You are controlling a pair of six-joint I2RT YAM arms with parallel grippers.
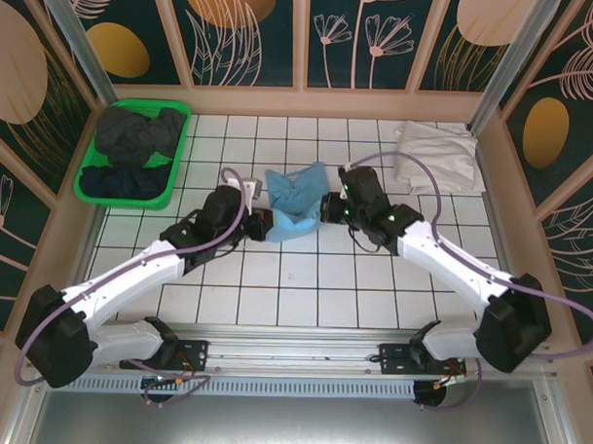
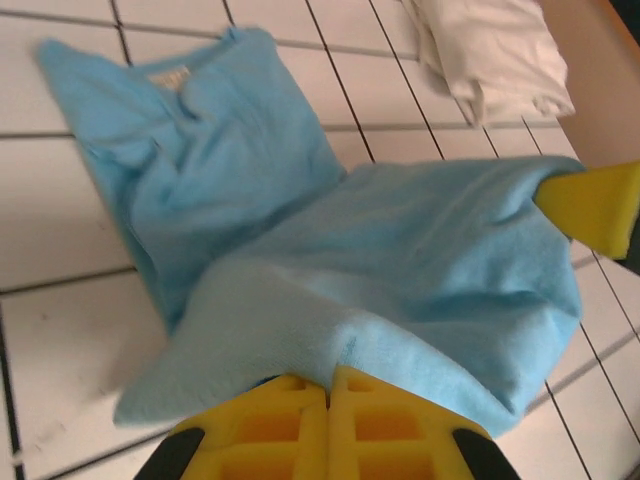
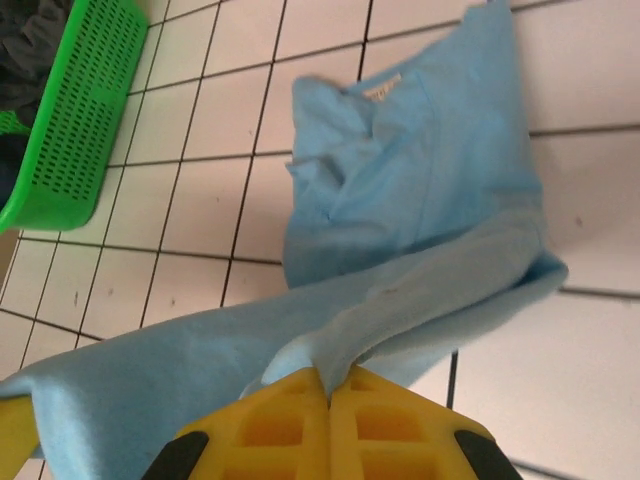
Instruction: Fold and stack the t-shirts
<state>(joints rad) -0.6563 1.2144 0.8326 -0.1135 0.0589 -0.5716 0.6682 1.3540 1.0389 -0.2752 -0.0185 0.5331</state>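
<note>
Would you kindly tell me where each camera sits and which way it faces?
Top external: above and behind the robot, looking down on the table; left arm and right arm show.
Left wrist: on the left arm, facing the white t-shirt; left gripper shut on the blue t-shirt.
Right wrist: on the right arm, facing the green basket; right gripper shut on it too.
Shared: both wrist views see the blue t-shirt's collar label.

Robot lab cell: a white gridded tabletop (image 1: 294, 280) lies under the jaws, boxed in beyond them and to either side by wood-framed panels (image 1: 254, 35) printed with leaves. Behind the jaws, an aluminium rail (image 1: 292, 341) carries both arm bases (image 1: 180, 354).
</note>
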